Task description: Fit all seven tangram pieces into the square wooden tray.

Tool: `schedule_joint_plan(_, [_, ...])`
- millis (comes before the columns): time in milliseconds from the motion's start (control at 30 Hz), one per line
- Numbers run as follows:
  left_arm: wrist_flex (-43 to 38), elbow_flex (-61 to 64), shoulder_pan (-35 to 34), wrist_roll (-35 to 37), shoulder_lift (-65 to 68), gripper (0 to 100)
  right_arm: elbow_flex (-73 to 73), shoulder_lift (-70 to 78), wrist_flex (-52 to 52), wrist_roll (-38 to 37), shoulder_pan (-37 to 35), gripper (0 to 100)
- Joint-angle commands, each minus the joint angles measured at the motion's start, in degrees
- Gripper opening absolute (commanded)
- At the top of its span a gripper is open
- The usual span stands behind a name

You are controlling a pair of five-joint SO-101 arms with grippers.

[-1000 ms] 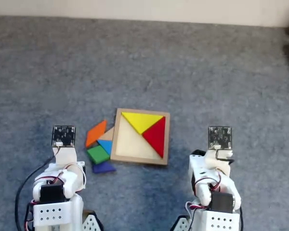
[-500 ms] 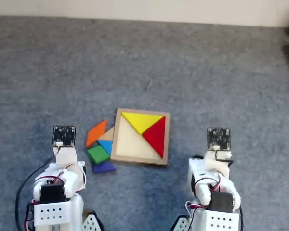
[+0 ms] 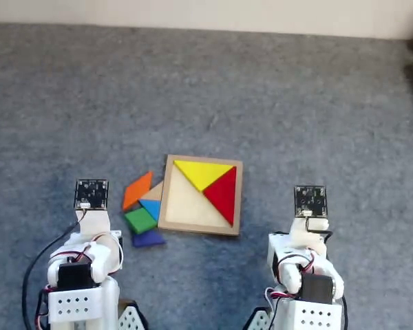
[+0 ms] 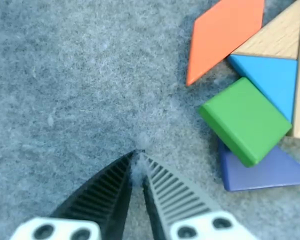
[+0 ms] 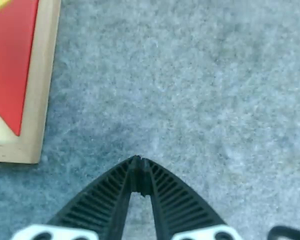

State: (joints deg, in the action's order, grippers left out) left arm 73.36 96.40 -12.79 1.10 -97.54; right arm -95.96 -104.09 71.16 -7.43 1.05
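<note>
I've got the square wooden tray (image 3: 182,205) flat on fuzzy grey felt (image 3: 296,103) btw the arms, slightly skewed. Inside: yellow triangle (image 3: 202,172), long side on far rim; red triangle (image 3: 224,194), long side on right rim; both tips point to centre. Orange parallelogram (image 4: 225,35), its long axis diagonal, green square (image 4: 245,120), and blue (image 4: 270,77), purple (image 4: 265,170) & plain-wood (image 4: 275,40) triangles huddle just left of the tray. Left gripper (image 4: 138,156) & right gripper (image 5: 138,162): ribbed fingers pinched together, nothing held.
</note>
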Motion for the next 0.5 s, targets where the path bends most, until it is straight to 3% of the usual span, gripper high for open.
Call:
schedule_joint_plan(0, [0.3, 0.0, 0.0, -0.2, -0.8, 1, -5.8, -1.0, 0.5, -0.6, 0.7, 0.5])
schedule_joint_plan(233, [0.3, 0.0, 6.5, -0.2, -0.8, 1, -5.8, -1.0, 0.5, -0.6, 0.7, 0.5])
schedule_joint_plan(467, [0.5, -0.1, 6.9, -0.3, -0.8, 1, -5.8, -1.0, 0.5, -0.6, 0.7, 0.5])
